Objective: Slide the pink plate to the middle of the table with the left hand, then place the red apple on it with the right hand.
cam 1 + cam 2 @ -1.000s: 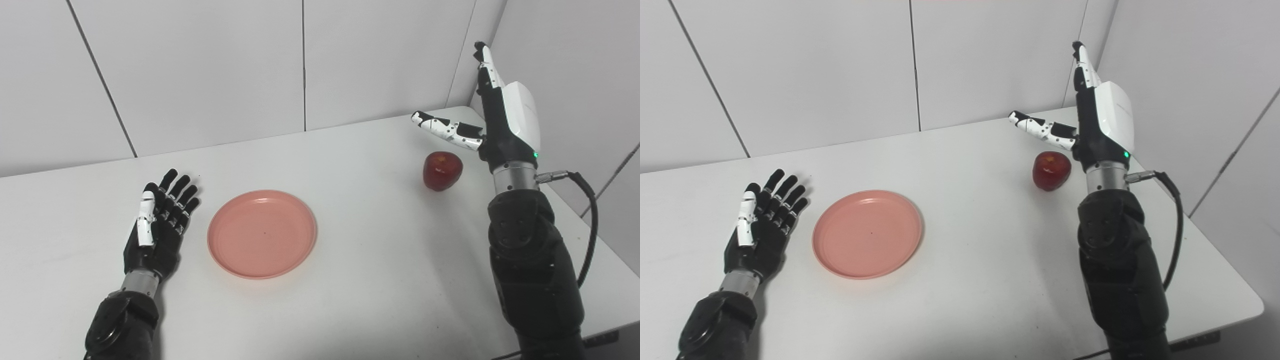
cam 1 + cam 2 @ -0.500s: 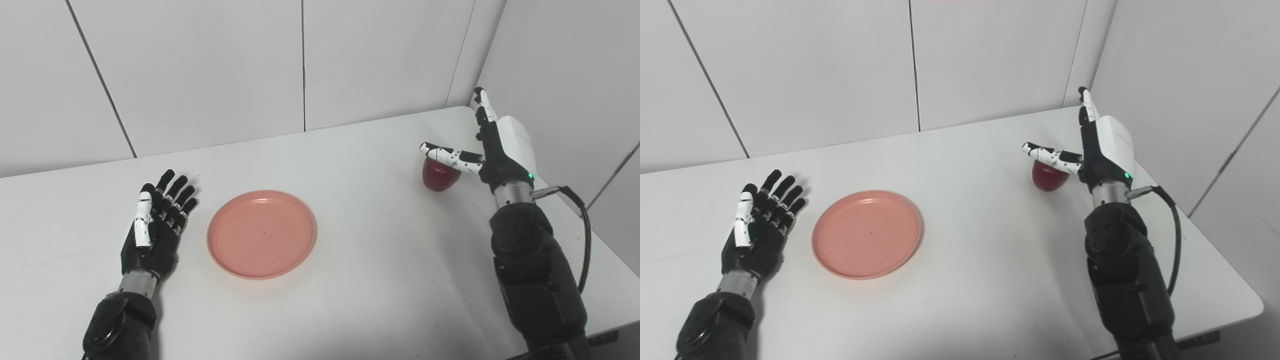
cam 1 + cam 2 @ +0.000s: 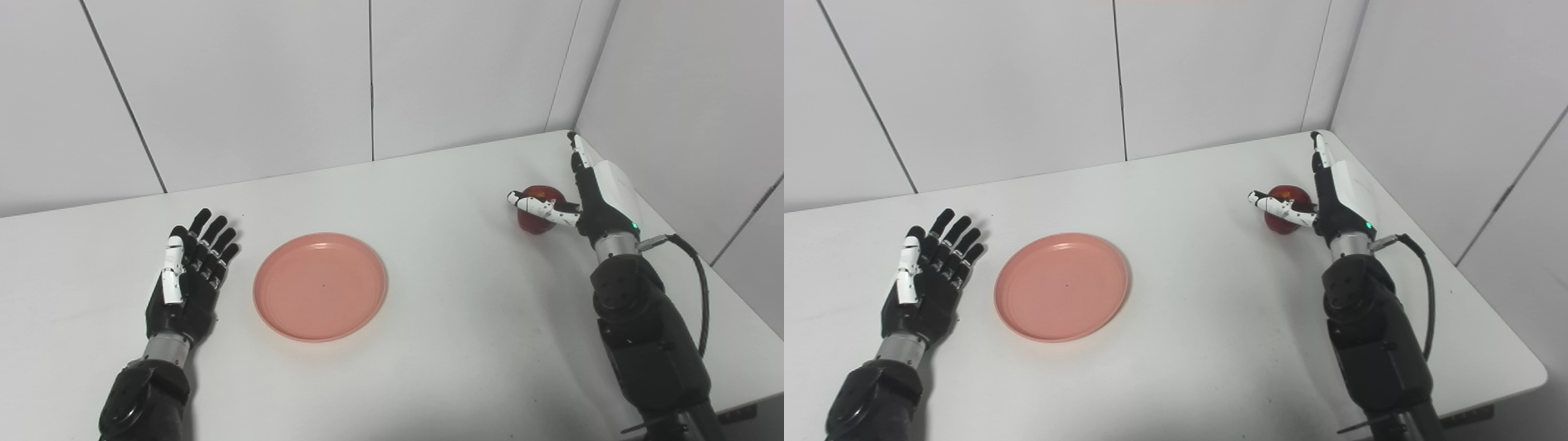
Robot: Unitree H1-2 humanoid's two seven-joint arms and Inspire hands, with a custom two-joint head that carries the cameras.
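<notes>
- Left eye view: the right hand (image 3: 588,190) stands on edge at the far right of the white table (image 3: 465,318), fingers (image 3: 577,154) straight and pointing away from the camera, thumb (image 3: 539,206) stretched out to the left across the front of the red apple (image 3: 534,220).
- The hand is spread, not clamped; the apple sits in the crook between thumb and palm, resting on the table. Whether the palm touches the fruit cannot be told.
- A black cable (image 3: 698,294) loops from the right wrist; a small green light shows there.
- The left hand (image 3: 187,278) is tilted on edge over the table, palm toward the plate, fingers apart and empty, just beside the left rim of the pink plate (image 3: 320,285) without touching it.
- Right eye view: the pink plate lies near the table's middle, empty, well apart from the apple.
- The right hand's white back cover faces right, toward the wall.
- No brand, label or writing is legible in either view.
</notes>
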